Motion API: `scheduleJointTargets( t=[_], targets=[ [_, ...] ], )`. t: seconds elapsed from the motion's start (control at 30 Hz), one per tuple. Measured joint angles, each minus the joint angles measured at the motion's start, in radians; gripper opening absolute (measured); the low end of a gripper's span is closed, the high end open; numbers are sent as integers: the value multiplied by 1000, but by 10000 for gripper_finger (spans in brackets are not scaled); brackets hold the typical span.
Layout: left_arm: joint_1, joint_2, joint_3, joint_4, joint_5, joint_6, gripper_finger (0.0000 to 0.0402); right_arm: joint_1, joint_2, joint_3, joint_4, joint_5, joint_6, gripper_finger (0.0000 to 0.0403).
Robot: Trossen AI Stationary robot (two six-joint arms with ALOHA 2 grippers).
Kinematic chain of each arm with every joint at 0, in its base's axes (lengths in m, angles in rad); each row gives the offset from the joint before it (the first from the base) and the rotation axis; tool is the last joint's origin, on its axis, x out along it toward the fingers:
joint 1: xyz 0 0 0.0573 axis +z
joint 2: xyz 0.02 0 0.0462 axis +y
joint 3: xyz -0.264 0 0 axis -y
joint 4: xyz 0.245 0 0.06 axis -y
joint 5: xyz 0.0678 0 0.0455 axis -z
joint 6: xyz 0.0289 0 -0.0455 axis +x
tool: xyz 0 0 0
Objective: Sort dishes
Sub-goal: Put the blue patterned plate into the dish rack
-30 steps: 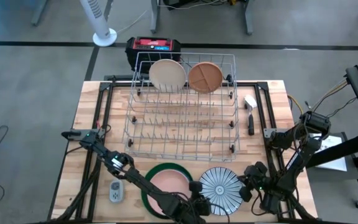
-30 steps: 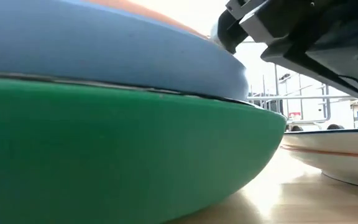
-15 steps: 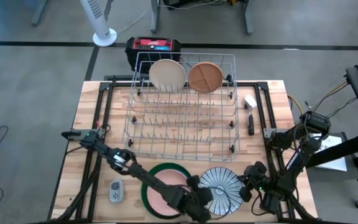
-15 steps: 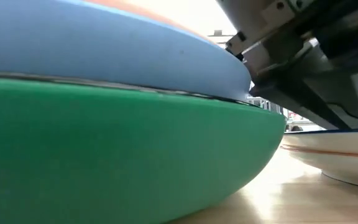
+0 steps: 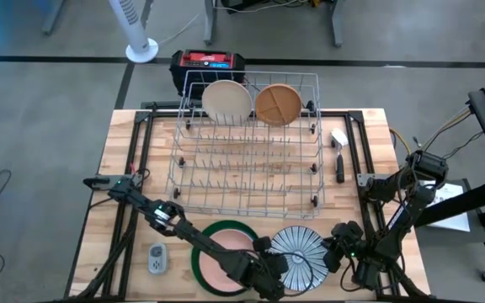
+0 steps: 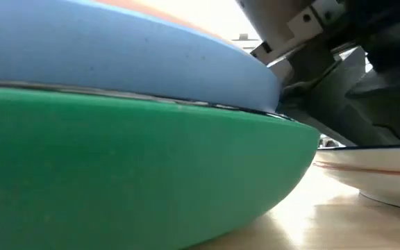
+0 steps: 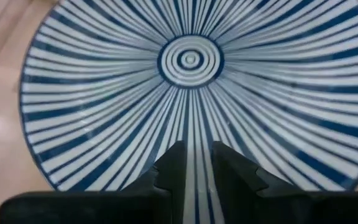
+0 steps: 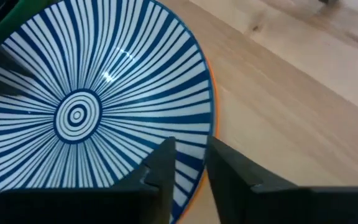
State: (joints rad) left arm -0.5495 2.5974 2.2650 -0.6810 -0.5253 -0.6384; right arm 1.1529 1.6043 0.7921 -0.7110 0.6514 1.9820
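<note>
Striped bowl [image 5: 301,250]: blue and white, flat on the counter [image 5: 125,160] at its near edge, between both tools. Left tool [image 7: 193,167]: over the bowl's near-left rim, fingers a narrow gap apart, gripping nothing visible. Right tool [image 8: 188,163]: over the bowl's right rim, fingers slightly parted astride that edge; bare wood open just beyond it. Green bowl [image 5: 202,244]: just left of the left tool, pink dish [image 5: 226,249] stacked inside; its rim close beside the striped bowl. Small grey gadget [image 5: 157,258]: farther left. Wire rack [image 5: 247,147]: well beyond both tools, mid-counter, mostly free slots; cream plate [image 5: 226,101] and tan plate [image 5: 278,103] upright in its far row
</note>
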Motion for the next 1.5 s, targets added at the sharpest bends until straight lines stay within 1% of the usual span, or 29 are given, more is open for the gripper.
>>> scheduleJointTargets(
  t=[0.17, 0.33, 0.53, 0.73, 0.97, 1.03, 1.13, 1.43, 1.5],
  targets=[
    [0, 12, 1, 13, -8, 0, 66, -1, 0, -2, 18, 4, 0, 139],
    [4, 28, 3, 28, -16, 0, 65, -1, 0, -4, 20, 7, 0, 164],
    [9, 43, 4, 60, -31, 16, 65, -1, -1, -12, 16, 11, -1, 166],
    [17, 45, 3, 60, -44, 30, 65, -2, 0, -27, 16, -6, -1, 156],
    [17, 45, 1, 60, -57, 35, 65, -2, 0, -41, 25, -1, -10, 158],
    [17, 46, 1, 60, -66, 43, 65, -2, 0, -47, 27, 0, -18, 150],
    [19, 46, 0, 60, -68, 48, 65, -2, 0, -58, 29, 5, -20, 126],
    [23, 46, 0, 60, -66, 52, 65, -2, -1, -82, 22, 40, -9, 18],
    [23, 46, 5, 58, -66, 59, 65, -2, -1, -82, 19, 46, -10, 9]
  ],
)
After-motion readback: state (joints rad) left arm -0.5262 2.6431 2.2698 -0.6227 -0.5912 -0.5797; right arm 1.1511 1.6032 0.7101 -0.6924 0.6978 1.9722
